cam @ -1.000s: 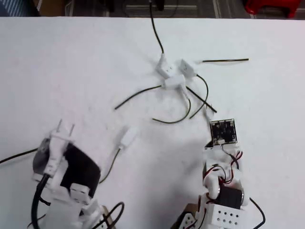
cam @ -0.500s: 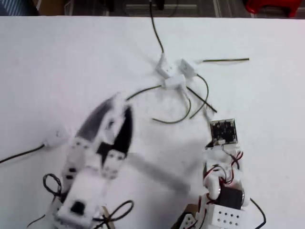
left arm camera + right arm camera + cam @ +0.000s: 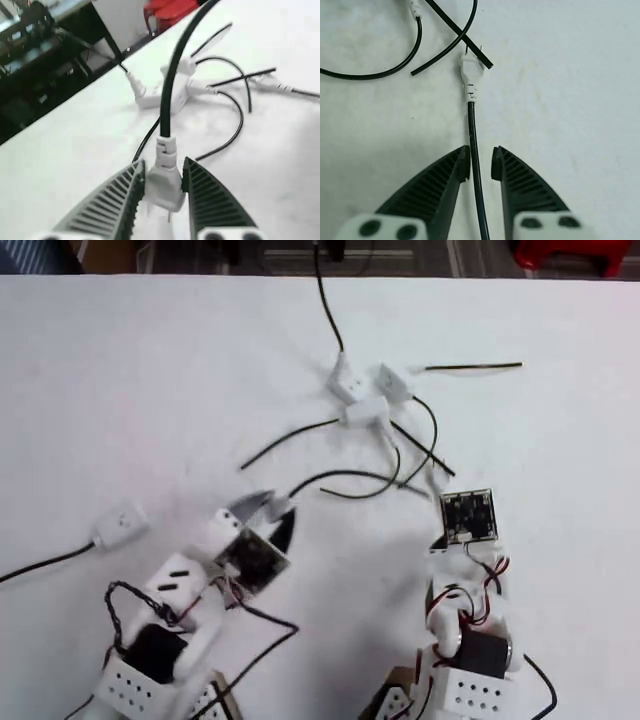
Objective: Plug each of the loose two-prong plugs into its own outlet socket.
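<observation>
1. Left gripper point(image 3: 164, 168). You have its two ribbed fingers closed snugly on a white two-prong plug point(image 3: 163, 186), one on each flank of the plug body. A prong shows at the end away from the cord. In the high view this gripper point(image 3: 268, 510) sits low over the table point(image 3: 150, 370), left of centre and well short of the socket cluster.

2. Held plug's cord point(image 3: 172, 75). Black. It rises from the plug's strain relief, and in the high view it arcs rightward toward the other arm.

3. Socket cluster point(image 3: 362, 395). White outlet blocks bunched together at the far middle of the table, with a dark lead running off the far edge. From your left wrist the cluster point(image 3: 170, 95) lies straight beyond the held plug.

4. Loose dark cables point(image 3: 290, 438). They fan out from the cluster and loop across the table between your held plug and the sockets.

5. Right gripper point(image 3: 480, 152). Its fingers stand a narrow gap apart, astride a black cord and not clamping it.

6. Second plug point(image 3: 471, 74). White, flat on the table at the end of that cord, just ahead of the right fingertips. A straight black wire point(image 3: 455, 25) ends right at its prongs.

7. White block point(image 3: 122, 525). It lies on a dark cable near the left edge. It is a socket.

8. Short cord. It runs off to the right from the cluster.
</observation>
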Available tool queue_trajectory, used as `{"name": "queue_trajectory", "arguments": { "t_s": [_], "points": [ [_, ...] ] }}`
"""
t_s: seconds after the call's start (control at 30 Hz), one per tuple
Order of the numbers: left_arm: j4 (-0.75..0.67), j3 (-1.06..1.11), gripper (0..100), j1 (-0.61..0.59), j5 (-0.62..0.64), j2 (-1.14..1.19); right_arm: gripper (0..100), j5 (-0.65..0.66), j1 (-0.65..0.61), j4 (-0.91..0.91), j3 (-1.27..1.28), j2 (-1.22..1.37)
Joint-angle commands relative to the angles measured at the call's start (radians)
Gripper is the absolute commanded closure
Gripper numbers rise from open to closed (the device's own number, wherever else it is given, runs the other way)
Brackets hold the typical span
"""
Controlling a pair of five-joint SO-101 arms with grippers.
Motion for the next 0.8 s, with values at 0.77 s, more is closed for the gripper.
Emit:
{"name": "queue_trajectory", "arguments": {
  "t_s": [0.77],
  "points": [
    [0.310, -0.003, 88, -0.773, -0.463, -0.007, 91.8, 0.009, -0.001, 0.004, -0.003, -0.007]
  ]
}}
